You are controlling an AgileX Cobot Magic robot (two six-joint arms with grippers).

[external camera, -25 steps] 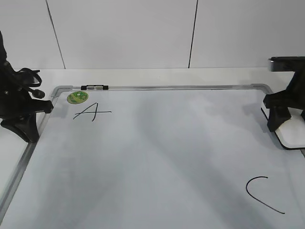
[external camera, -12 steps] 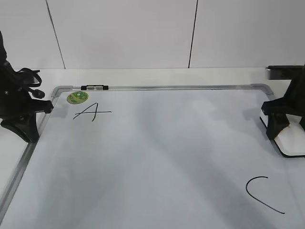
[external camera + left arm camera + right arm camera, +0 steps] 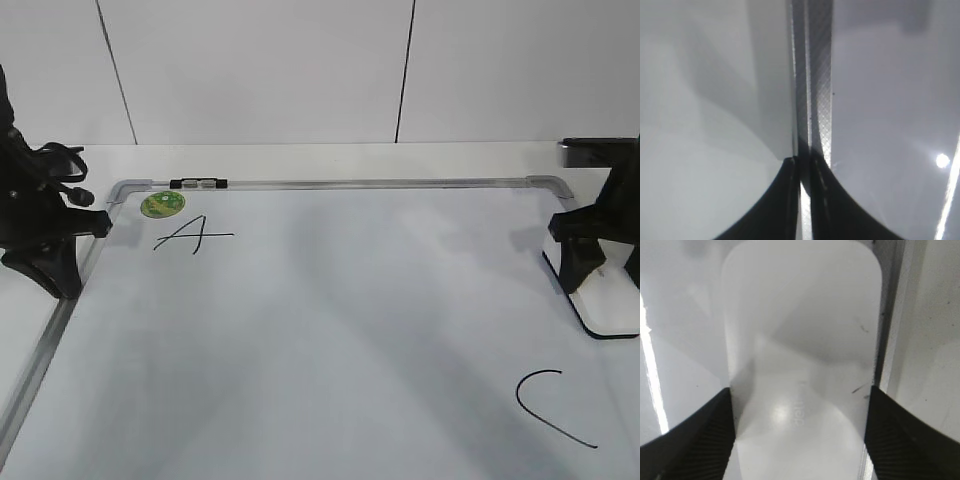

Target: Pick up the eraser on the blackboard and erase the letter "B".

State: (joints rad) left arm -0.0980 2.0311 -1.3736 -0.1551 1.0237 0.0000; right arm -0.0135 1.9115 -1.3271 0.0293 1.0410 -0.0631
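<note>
The blackboard [image 3: 350,330] is a white board with a silver frame, lying flat. No letter "B" shows on it in any view. The white eraser [image 3: 614,306] with a black base sits at the board's right edge. It fills the right wrist view [image 3: 800,330]. My right gripper [image 3: 603,275] stands over it, and its two fingers [image 3: 799,440] are opening along the eraser's long sides. My left gripper [image 3: 52,262] is shut and empty over the board's left frame rail [image 3: 817,75], with its fingertips [image 3: 804,172] together.
A black "A" [image 3: 193,236] is at the board's far left and a black "C" [image 3: 552,406] at the near right. A round green sticker [image 3: 162,204] and a small black-and-clear marker [image 3: 198,183] lie by the top rail. A white wall stands behind.
My right gripper and the eraser have shifted a little toward the near right edge of the board. The left arm has not moved.
</note>
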